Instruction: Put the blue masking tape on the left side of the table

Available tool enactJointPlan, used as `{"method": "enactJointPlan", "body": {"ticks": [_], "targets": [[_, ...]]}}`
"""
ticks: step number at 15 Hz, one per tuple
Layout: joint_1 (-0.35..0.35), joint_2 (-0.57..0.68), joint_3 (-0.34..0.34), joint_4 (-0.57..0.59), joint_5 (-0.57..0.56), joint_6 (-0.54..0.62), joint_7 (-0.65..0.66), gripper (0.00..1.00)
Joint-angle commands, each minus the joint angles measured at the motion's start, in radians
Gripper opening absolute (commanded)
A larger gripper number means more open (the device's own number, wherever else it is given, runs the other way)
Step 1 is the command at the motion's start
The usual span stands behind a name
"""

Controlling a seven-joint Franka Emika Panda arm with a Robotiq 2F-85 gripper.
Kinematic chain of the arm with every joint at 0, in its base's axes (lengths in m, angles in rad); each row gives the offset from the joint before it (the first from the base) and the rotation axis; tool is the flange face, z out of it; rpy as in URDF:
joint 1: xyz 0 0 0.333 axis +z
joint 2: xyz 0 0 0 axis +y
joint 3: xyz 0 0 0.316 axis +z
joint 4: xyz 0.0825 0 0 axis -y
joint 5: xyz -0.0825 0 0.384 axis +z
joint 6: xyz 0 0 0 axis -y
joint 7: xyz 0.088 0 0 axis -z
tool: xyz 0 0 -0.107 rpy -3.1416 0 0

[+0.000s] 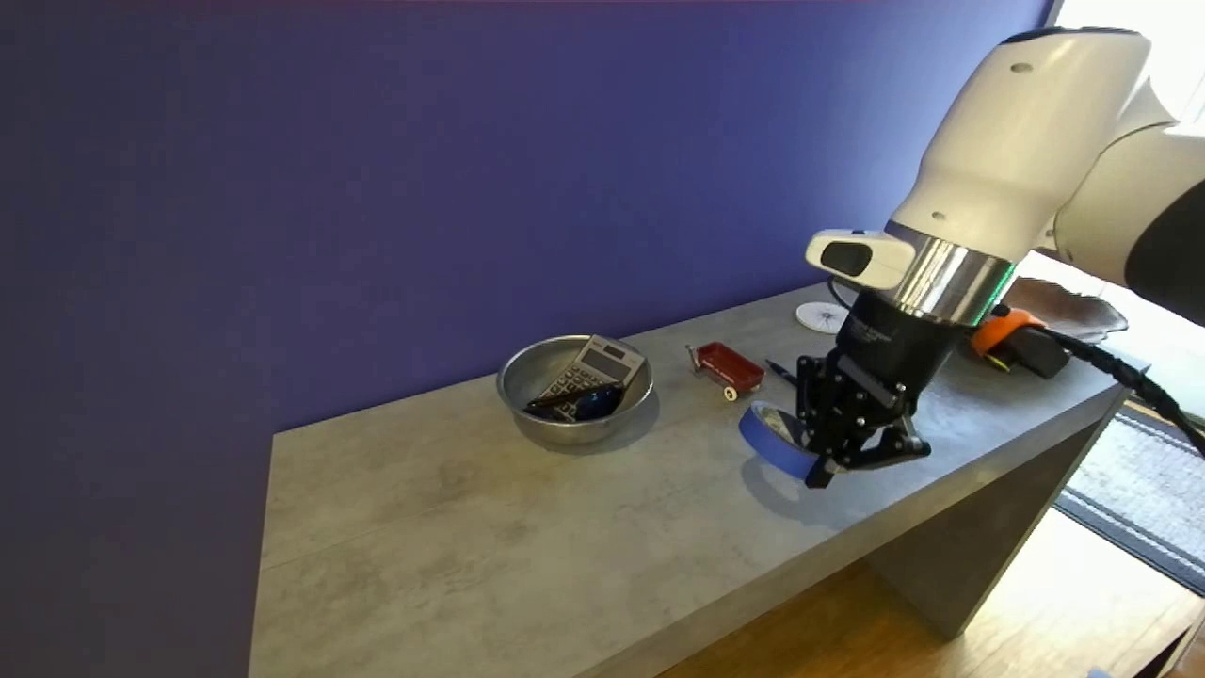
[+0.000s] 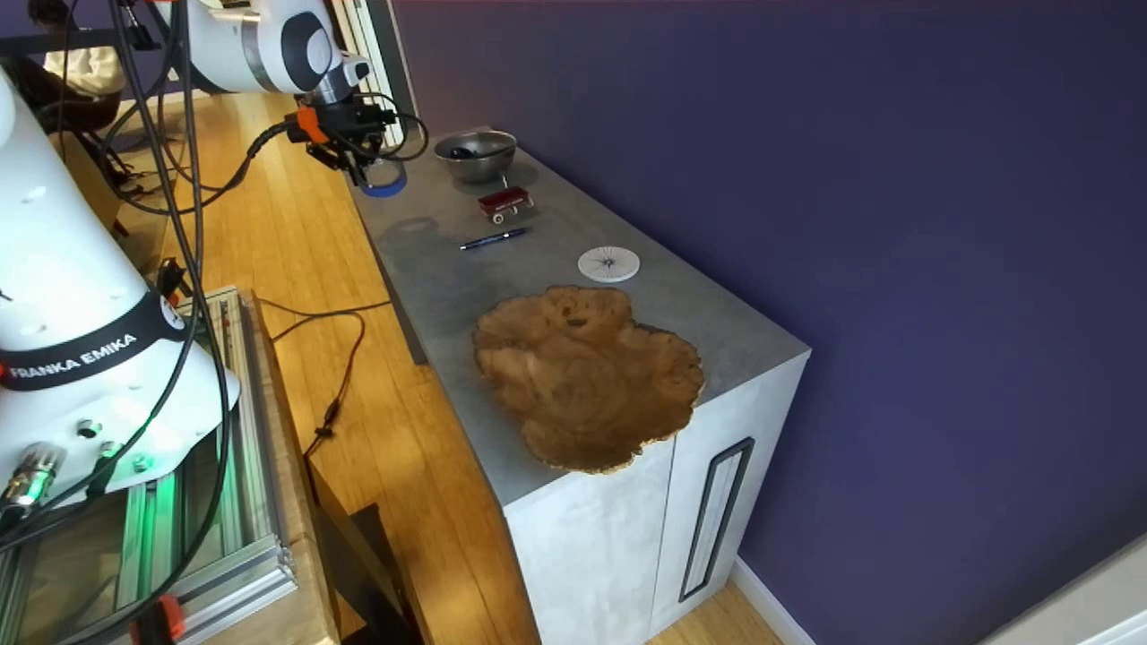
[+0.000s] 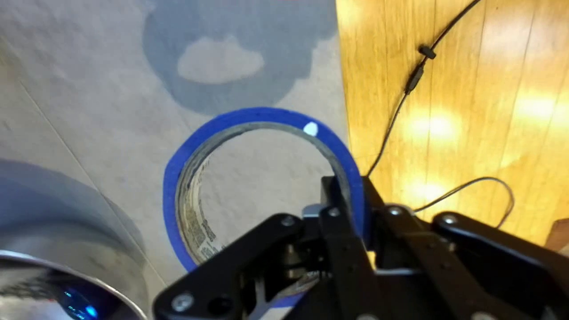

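Note:
The blue masking tape (image 1: 774, 450) is a blue ring held above the table, with its shadow on the top below it. It also shows in an exterior view (image 2: 385, 189) and in the wrist view (image 3: 262, 115). My gripper (image 3: 349, 191) is shut on one side of the ring wall, one finger inside the ring and one outside. The gripper (image 1: 815, 463) hangs over the grey table (image 1: 452, 546), near its front edge, with the tape slightly tilted. Part of the ring is hidden behind the fingers in the wrist view.
A metal bowl (image 1: 527, 419) holding a calculator (image 1: 602, 363) and dark items stands near the wall. A red toy wagon (image 1: 730, 367), a pen (image 2: 493, 239), a white disc (image 2: 609, 264) and a wooden slab (image 2: 587, 376) lie farther along the table.

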Motion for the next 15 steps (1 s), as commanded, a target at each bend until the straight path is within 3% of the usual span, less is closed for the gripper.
{"method": "enactJointPlan", "body": {"ticks": [1,4,9,10,11,13,15], "targets": [[0.219,0.089,-0.158,0.190,-0.148,-0.094,0.007,0.03],[0.349,0.168,-0.288,0.344,-0.242,-0.210,0.030,0.03],[0.305,0.325,-0.259,0.527,-0.235,-0.387,-0.023,0.03],[0.300,0.348,-0.257,0.549,-0.234,-0.401,-0.025,0.37],[0.292,0.363,-0.249,0.566,-0.228,-0.413,-0.032,0.38],[0.282,0.362,-0.244,0.570,-0.227,-0.417,-0.028,0.51],[0.209,0.296,-0.163,0.490,-0.188,-0.401,-0.109,0.64]]}}
